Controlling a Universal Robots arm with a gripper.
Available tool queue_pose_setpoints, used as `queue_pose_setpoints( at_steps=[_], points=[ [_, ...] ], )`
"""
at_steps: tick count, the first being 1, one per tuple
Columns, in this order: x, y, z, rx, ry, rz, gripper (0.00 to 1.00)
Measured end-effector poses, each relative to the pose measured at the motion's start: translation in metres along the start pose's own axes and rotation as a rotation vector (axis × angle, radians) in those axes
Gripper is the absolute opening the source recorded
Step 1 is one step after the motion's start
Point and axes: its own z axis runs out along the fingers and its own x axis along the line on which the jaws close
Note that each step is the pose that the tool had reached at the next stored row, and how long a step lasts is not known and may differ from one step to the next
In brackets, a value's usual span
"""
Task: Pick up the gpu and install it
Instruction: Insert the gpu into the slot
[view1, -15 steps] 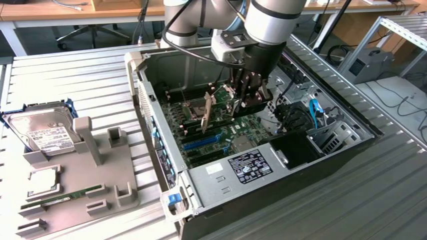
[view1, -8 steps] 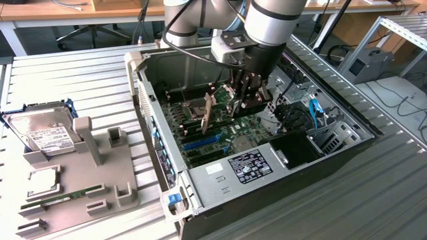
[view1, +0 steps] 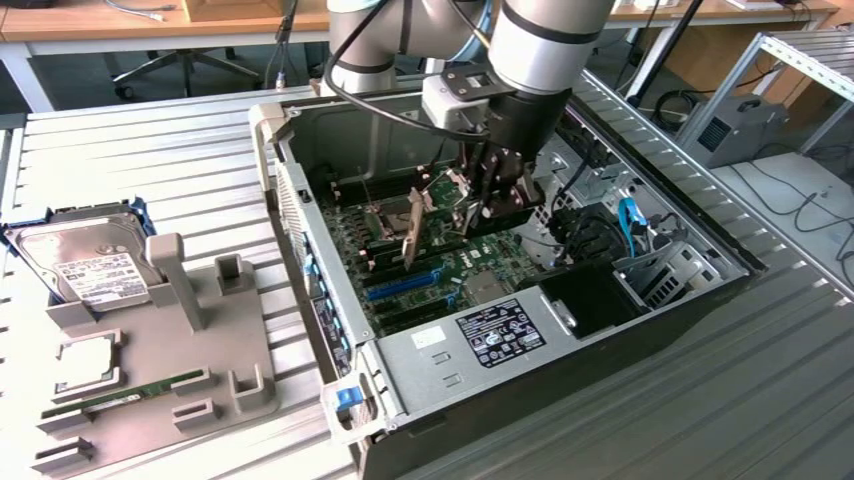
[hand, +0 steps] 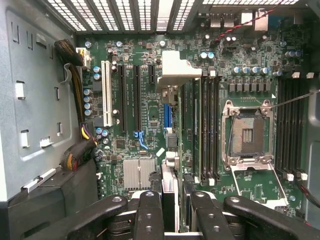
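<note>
Exterior view, read from its left to its right: a grey parts fixture (view1: 174, 330) lay on the slatted table (view1: 160, 160); on it sat a silver hard drive (view1: 87, 265) with a white label, a square processor chip (view1: 87, 358) below it, and a long narrow green memory stick (view1: 127, 392) in the nearer row; close beside the fixture, toward the centre, the open computer case (view1: 507, 335) lay on its side with the motherboard (view1: 454, 265) facing up; the gpu (view1: 415, 225) stood on edge inside the case, over the board, just beside the empty processor socket (view1: 380, 222); the gripper (view1: 497, 205) reached down into the case from the arm (view1: 541, 50) and was closed on the gpu at a middling width, the card's thickness keeping the fingers apart; further to this view's right, blue cables (view1: 630, 218) ran near the drive bays

Wrist view: the black fingers (hand: 150, 210) flanked the card, seen edge-on between them, its pale metal bracket (hand: 175, 70) at the far end; the card lay in line with the long black expansion slots (hand: 136, 97) on one side and the memory slots (hand: 210, 125) on the other; the processor socket (hand: 248, 134) was open and bare; whether the card's lower edge had entered a slot could not be told
</note>
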Motion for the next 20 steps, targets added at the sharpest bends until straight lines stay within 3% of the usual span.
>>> queue_pose_setpoints(
  at_steps=[8, 20],
  points=[
    [0.000, 0.0009, 0.0021, 0.0000, 0.0001, 0.000, 0.27],
    [0.001, 0.0114, 0.0042, 0.0000, 0.0000, 0.000, 0.27]
  ],
)
